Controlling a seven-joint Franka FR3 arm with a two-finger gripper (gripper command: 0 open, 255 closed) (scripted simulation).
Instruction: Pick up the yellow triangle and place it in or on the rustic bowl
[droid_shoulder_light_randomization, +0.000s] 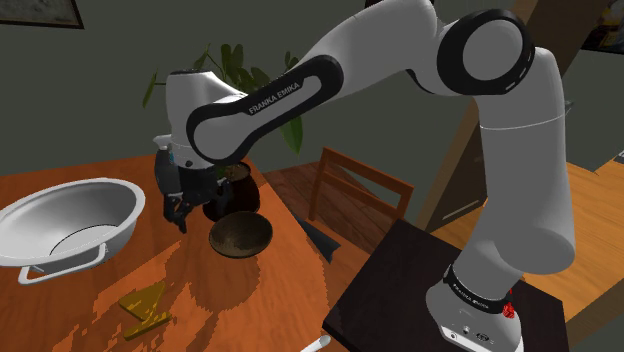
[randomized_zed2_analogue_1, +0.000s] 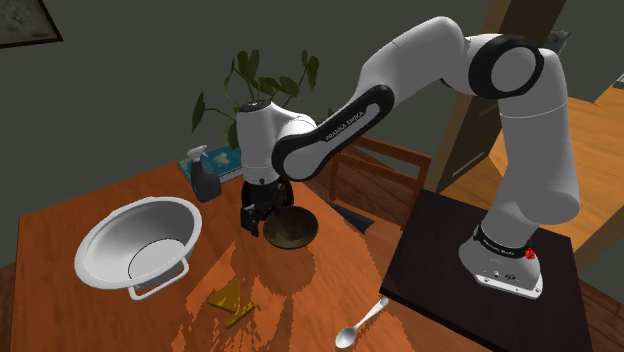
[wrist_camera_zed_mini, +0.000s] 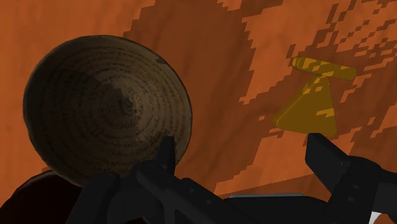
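Note:
A yellow triangle (droid_shoulder_light_randomization: 145, 303) (randomized_zed2_analogue_1: 229, 299) lies flat on the orange wooden table (droid_shoulder_light_randomization: 60, 310), near its front edge, with a short yellow strip beside it. The rustic bowl (droid_shoulder_light_randomization: 240, 235) (randomized_zed2_analogue_1: 290, 230) is dark brown, ribbed inside and has nothing in it. My black gripper (droid_shoulder_light_randomization: 180, 214) (randomized_zed2_analogue_1: 250, 217) hangs above the table just beside the bowl's rim, well apart from the triangle. In the wrist view the gripper (wrist_camera_zed_mini: 245, 156) is open with nothing between its fingers; the bowl (wrist_camera_zed_mini: 105, 108) lies beyond one finger and the triangle (wrist_camera_zed_mini: 308, 109) beyond the other.
A large white basin (droid_shoulder_light_randomization: 70, 220) (randomized_zed2_analogue_1: 135, 245) with a wire handle sits at the shoulder view's left. A spoon (randomized_zed2_analogue_1: 360, 322) lies by the stand. A dark pot (droid_shoulder_light_randomization: 238, 192), a spray bottle (randomized_zed2_analogue_1: 205, 175), a plant (randomized_zed2_analogue_1: 265, 80) and a chair (droid_shoulder_light_randomization: 360, 190) stand behind.

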